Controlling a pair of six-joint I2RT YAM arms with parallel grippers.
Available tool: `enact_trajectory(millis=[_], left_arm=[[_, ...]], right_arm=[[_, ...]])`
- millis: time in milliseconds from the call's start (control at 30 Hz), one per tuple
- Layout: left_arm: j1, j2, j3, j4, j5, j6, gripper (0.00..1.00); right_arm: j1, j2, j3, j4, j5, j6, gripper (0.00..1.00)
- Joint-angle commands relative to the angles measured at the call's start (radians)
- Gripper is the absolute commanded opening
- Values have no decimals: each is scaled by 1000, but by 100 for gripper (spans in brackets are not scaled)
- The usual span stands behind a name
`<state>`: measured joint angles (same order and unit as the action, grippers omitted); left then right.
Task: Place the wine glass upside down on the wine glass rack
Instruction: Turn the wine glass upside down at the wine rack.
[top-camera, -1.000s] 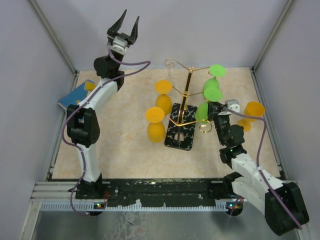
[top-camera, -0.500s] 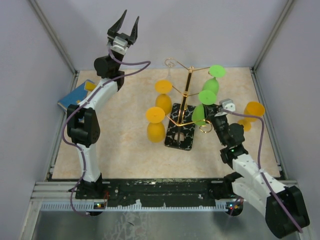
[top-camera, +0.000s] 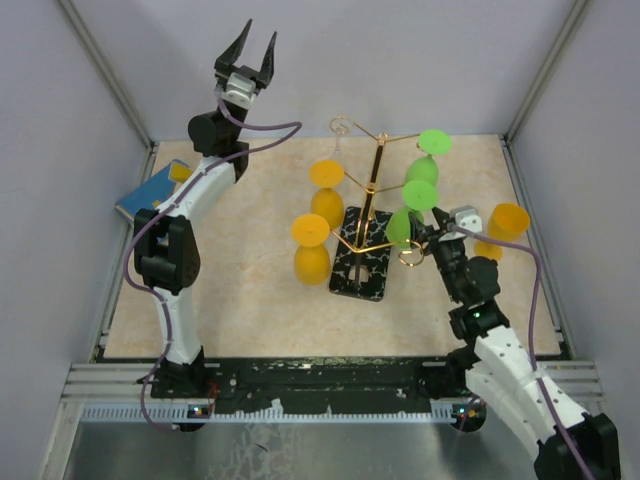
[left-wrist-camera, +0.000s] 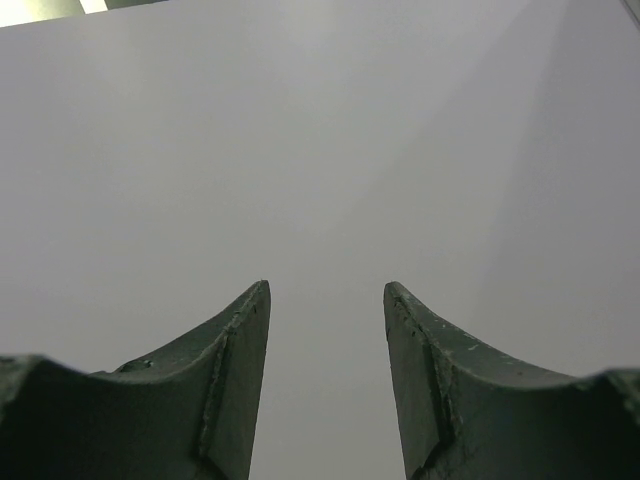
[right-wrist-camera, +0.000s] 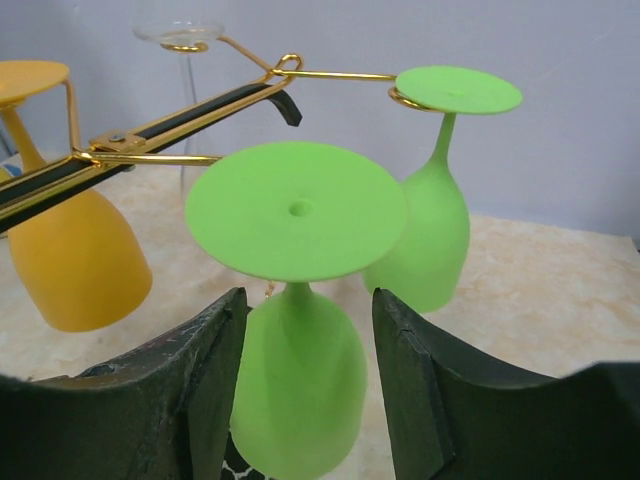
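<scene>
- Since one second ago, the right pincer has gone from closed on the bright green plastic wine glass to parted. The right arm's lower links have shifted slightly right. The glass's foot has shifted slightly towards the near side.
- The left arm has not changed position. It is raised at the far left, and the left pincer has its fingers apart, with nothing between them.
- The right pincer's fingers flank the bowl of the green glass. A narrow gap shows on the right side; contact on the left side cannot be determined.
- The green glass is inverted, foot up and bowl down, at the right side of the gold wire wine glass rack. A gold arm reaches the edge of its foot. Whether the arm carries it cannot be confirmed.
- The rack stands mid-way across the beige marbled surface on a black marbled base.
- A second green wine glass hangs inverted from the far right arm.
- A far orange wine glass and a near orange wine glass are inverted at the rack's left side.
- A loose orange wine glass sits near the right edge, apart from the rack.
</scene>
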<state>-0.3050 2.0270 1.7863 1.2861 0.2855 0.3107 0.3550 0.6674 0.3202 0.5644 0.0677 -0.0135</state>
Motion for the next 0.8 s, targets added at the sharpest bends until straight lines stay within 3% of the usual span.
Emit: enact_trajectory(millis=[0, 133, 333, 467, 600, 767], left_arm=[[7, 1, 8, 10, -15, 10, 55], [7, 4, 11, 10, -17, 5, 55], [7, 11, 24, 4, -17, 8, 56], [7, 20, 38, 0, -22, 4, 55], [7, 29, 51, -8, -17, -2, 56], [7, 23, 39, -4, -11, -5, 55]], right_arm=[[-8, -84, 12, -143, 51, -23, 55], [-8, -176, 31, -323, 96, -32, 60], [-7, -359, 111, -665, 166, -73, 79], [-8, -423, 204, -815, 219, -89, 85], [-7, -342, 327, -772, 283, -123, 90], [-8, -43, 579, -719, 325, -100, 97]])
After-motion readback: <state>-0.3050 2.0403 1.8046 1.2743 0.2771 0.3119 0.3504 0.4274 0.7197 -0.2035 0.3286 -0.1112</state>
